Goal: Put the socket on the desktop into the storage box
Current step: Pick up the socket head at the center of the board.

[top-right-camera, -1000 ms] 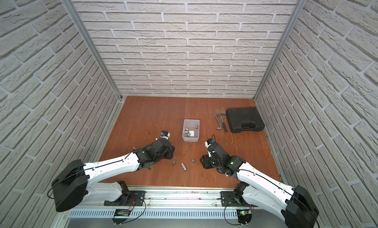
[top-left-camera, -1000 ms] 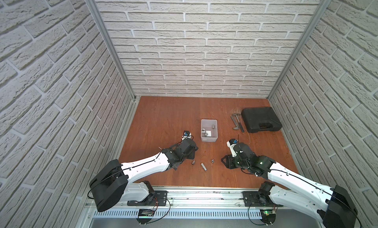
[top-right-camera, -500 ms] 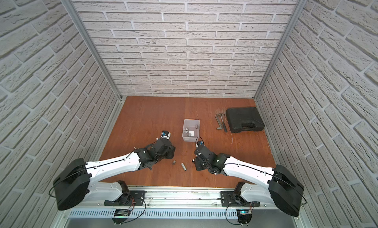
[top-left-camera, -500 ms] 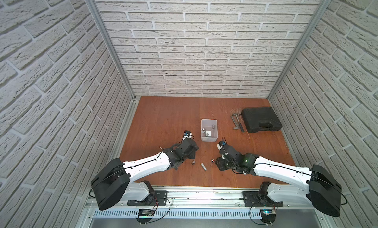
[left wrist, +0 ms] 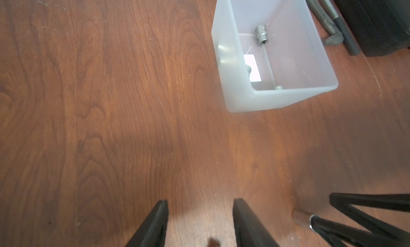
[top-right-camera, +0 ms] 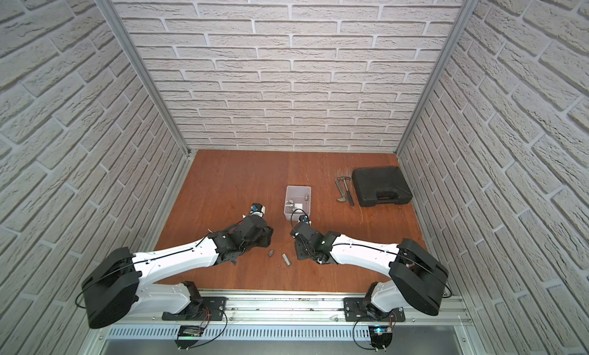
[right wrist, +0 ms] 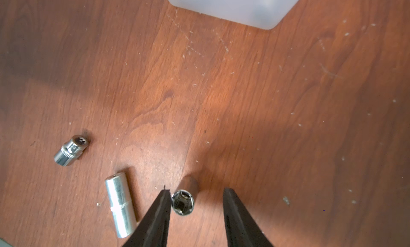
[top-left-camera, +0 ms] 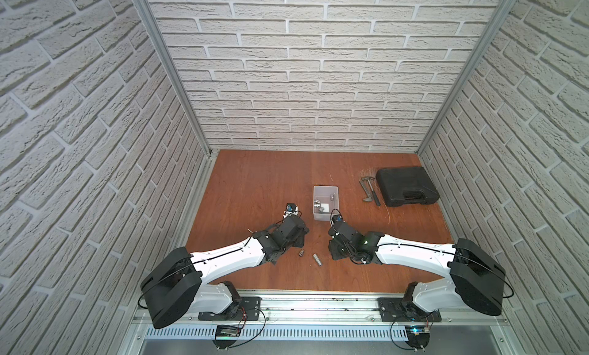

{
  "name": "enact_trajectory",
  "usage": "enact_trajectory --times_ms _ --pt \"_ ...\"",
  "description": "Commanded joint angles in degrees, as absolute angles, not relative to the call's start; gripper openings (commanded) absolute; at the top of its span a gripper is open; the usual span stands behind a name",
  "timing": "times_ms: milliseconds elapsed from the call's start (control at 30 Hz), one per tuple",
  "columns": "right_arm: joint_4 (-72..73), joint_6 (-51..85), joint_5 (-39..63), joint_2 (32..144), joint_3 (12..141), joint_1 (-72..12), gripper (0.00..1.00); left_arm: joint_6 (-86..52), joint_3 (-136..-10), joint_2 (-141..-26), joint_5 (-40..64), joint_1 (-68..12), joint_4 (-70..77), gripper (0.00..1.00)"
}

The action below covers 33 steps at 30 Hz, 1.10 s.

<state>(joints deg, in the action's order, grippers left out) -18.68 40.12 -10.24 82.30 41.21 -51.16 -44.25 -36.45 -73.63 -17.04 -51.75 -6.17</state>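
On the reddish-brown desktop (top-left-camera: 255, 184) lie a short socket (right wrist: 71, 152) and a long socket (right wrist: 121, 204). They also show in a top view as the short socket (top-left-camera: 300, 252) and the long socket (top-left-camera: 317, 259). A third socket (right wrist: 183, 202) stands upright between the fingers of my right gripper (right wrist: 196, 193). It touches one finger (right wrist: 165, 199), with a gap to the other, so the gripper is open. My left gripper (left wrist: 200, 203) is open over bare wood, short of the storage box (left wrist: 266, 99). The pale storage box (top-left-camera: 337, 206) stands just beyond both grippers.
Several sockets (left wrist: 260, 35) lie inside the box. A black case (top-left-camera: 406, 186) and hand tools (top-left-camera: 369, 190) sit at the back right. Brick walls close three sides. A metal rail (top-left-camera: 318, 305) runs along the front edge.
My right arm has swung left towards the loose sockets, and its fingers now stand around the upright one. The left arm has not moved.
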Motion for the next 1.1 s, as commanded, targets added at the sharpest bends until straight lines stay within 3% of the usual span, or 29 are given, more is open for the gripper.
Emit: enact_trajectory --times_ms 0,1067 --pt "-16.61 40.51 -10.46 83.75 42.84 -52.01 0.42 -44.75 -35.17 -72.81 -17.48 -51.15 -4.34 0.53" --pt "-18.73 41.92 -12.91 86.74 43.48 -53.92 0.32 -44.99 -34.52 -73.37 -16.28 -50.51 -3.08 0.53"
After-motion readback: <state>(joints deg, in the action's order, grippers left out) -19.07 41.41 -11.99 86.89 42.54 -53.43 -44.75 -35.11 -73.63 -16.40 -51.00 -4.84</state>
